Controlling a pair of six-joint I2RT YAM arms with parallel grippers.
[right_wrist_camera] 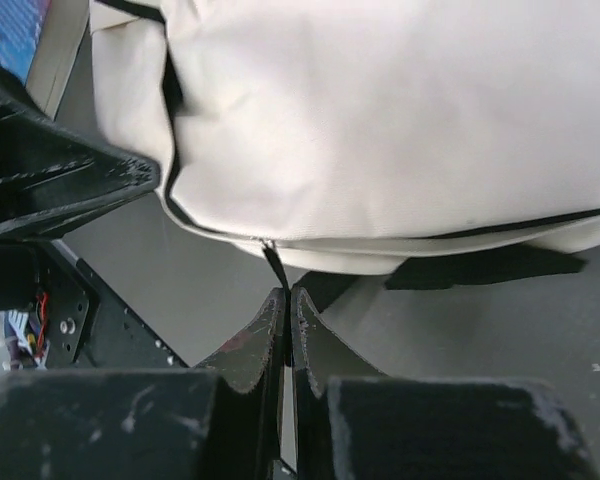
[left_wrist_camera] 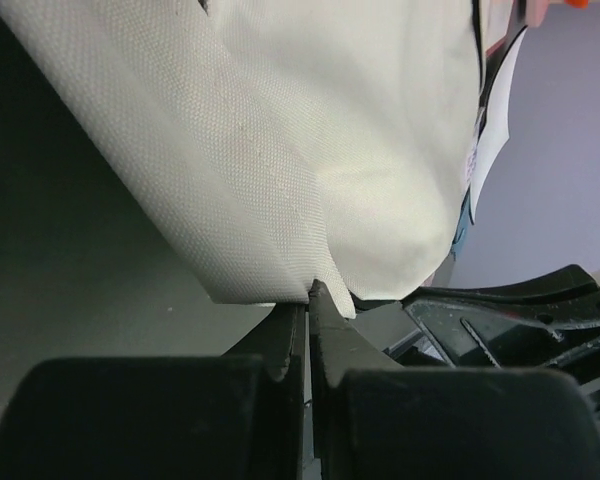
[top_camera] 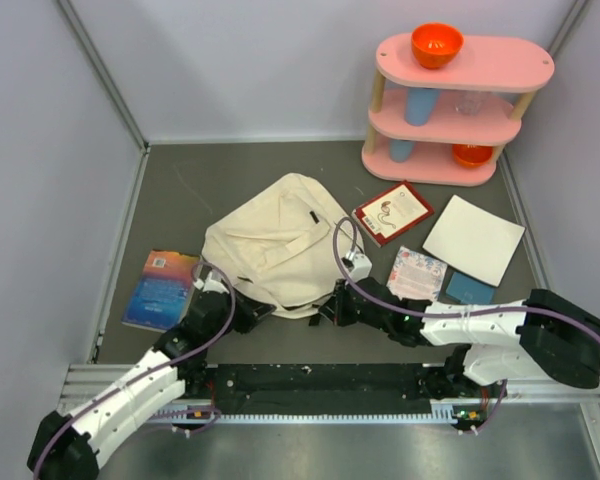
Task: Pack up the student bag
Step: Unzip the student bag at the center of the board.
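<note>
Left fingers and right fingers are both closed on the near edge of the student bag

The student bag lies in the middle of the grey counter, with its near edge turned toward the arm bases. The left fingers are pressed together with no gap, and their tips pinch a folded corner of the cream cloth at the bag's near left edge; the cloth goes up and away from the tips. The right fingers are also shut tight, and between their tips goes the thin black zipper pull, which comes down from the black zipper line along the bag's edge. In the top view the two pairs of fingers are near each other along this edge, and a blue book lies on the counter just left of the bag
</note>
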